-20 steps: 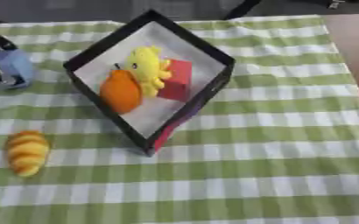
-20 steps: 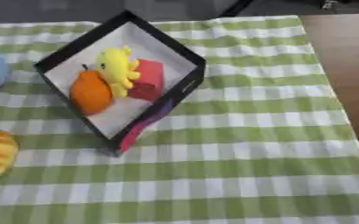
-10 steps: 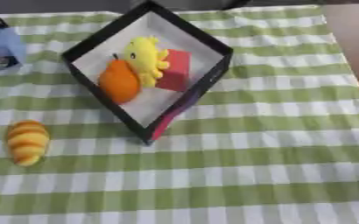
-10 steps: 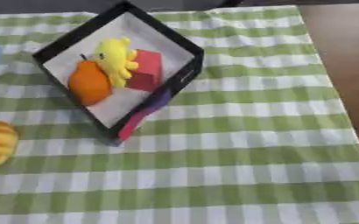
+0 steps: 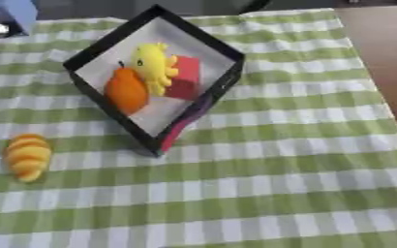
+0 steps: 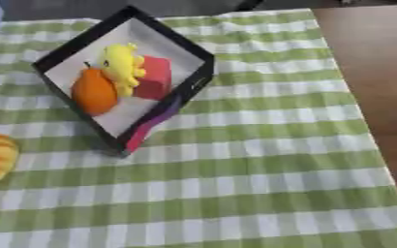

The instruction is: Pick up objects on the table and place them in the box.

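A black-rimmed box (image 5: 217, 46) with a white inside stands turned like a diamond on the green-and-white checked cloth. Inside it lie an orange fruit (image 5: 127, 91), a yellow toy (image 5: 154, 67) and a red block (image 5: 185, 79), close together. A golden, ridged bread-like piece (image 5: 26, 155) lies on the cloth to the left of the box's near corner. At the far left corner is my blue left hand, partly cut off by the view's edge. My right hand doesn't show in either view.
The cloth (image 6: 261, 184) stretches bare to the right of and in front of the box. Along the right side the brown table surface (image 6: 367, 63) shows beyond the cloth's edge.
The whole picture has slid slightly upward, so the camera has moved. The box, its contents and the bread-like piece keep the same places relative to each other.
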Robot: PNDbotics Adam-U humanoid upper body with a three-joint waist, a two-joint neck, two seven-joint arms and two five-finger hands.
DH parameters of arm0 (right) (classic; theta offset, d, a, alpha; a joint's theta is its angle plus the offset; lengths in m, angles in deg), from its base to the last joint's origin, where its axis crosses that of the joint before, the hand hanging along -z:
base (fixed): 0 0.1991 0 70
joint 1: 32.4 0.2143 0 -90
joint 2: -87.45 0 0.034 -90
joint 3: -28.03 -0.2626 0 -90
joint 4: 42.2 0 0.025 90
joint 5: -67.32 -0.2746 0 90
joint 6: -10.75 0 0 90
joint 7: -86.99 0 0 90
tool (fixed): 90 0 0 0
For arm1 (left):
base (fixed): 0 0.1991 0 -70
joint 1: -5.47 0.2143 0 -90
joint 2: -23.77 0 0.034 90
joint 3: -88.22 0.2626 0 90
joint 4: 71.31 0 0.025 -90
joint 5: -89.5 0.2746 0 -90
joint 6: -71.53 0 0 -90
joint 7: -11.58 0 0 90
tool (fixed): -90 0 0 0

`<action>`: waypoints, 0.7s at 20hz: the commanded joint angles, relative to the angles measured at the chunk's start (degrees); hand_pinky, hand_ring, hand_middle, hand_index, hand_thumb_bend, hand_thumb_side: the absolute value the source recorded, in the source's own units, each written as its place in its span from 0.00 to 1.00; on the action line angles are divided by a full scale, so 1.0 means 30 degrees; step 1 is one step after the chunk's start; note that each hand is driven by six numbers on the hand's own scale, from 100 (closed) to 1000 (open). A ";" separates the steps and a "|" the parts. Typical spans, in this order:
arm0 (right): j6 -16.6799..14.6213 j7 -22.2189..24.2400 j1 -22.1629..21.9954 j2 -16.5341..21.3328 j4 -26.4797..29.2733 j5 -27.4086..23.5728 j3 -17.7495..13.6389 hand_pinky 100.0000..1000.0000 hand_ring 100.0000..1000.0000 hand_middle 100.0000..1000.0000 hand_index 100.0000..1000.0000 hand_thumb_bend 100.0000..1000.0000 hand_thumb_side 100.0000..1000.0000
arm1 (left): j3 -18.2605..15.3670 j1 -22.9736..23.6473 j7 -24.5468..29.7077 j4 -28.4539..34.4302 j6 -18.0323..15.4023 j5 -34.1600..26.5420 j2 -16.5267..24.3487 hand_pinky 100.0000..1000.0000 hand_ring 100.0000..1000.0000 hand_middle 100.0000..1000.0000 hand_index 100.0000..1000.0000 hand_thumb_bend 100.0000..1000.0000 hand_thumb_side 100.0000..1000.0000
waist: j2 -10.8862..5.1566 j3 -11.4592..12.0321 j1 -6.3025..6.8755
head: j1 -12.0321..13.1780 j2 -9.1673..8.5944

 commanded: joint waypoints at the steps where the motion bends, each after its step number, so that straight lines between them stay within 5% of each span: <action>1: -0.0038 0.0074 0.0063 0.0886 0.0386 -0.0435 -0.0134 0.77 0.69 0.67 0.83 0.00 0.46 | 0.0267 -0.0693 -0.0215 0.1142 0.0430 -0.0662 -0.0369 0.50 0.56 0.58 0.63 0.00 0.00 | -0.0821 -0.0043 0.0110 | -0.0041 -0.0048; 14: 0.0304 0.0148 0.0898 0.1552 0.0386 -0.1313 -0.0027 0.77 0.69 0.67 0.83 0.00 0.47 | 0.1411 -0.1857 0.0059 -0.0428 0.0498 -0.0222 -0.4541 0.49 0.55 0.58 0.63 0.00 0.00 | -0.0867 -0.0896 0.0286 | 0.0462 -0.0349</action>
